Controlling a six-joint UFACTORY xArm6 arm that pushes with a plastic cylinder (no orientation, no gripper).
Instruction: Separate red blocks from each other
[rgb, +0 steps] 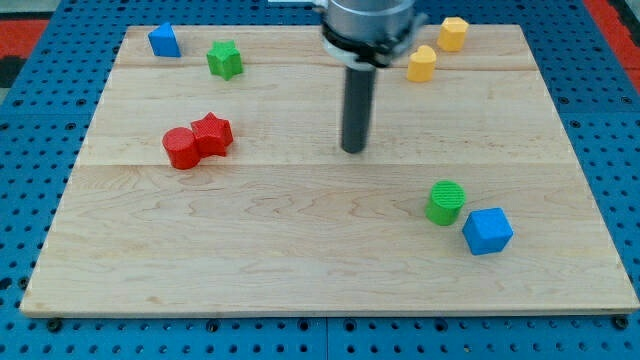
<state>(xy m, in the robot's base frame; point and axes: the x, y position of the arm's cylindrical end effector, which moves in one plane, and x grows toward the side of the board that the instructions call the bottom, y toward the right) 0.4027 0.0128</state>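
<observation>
**Red pair touching, tip moving mid-board**

While the two red blocks sit pressed together at the view's left, my tip (353, 150) moves low over the wooden board (300, 270) near its centre, well apart from them and to their right. There are no jaws on this rig, just a straight dark rod, so nothing opens or clamps; it can only push.

The red cylinder (181, 148) lies lower-left, the red star (212, 133) upper-right of it, sides touching w/ no visible gap. Both are plain bright red, low and chunky. I judge the task not yet started: they need a wedge or a shove on one of them. My tip is roughly level w/ the pair, so a leftward slide would prob. meet the star first.

Others are out of the way: blue triangle (164, 41) and green star (225, 59) top left, two yellow blocks (437, 48) top right, green cylinder (445, 202) touching or just beside a blue cube (487, 231) bottom right.
</observation>
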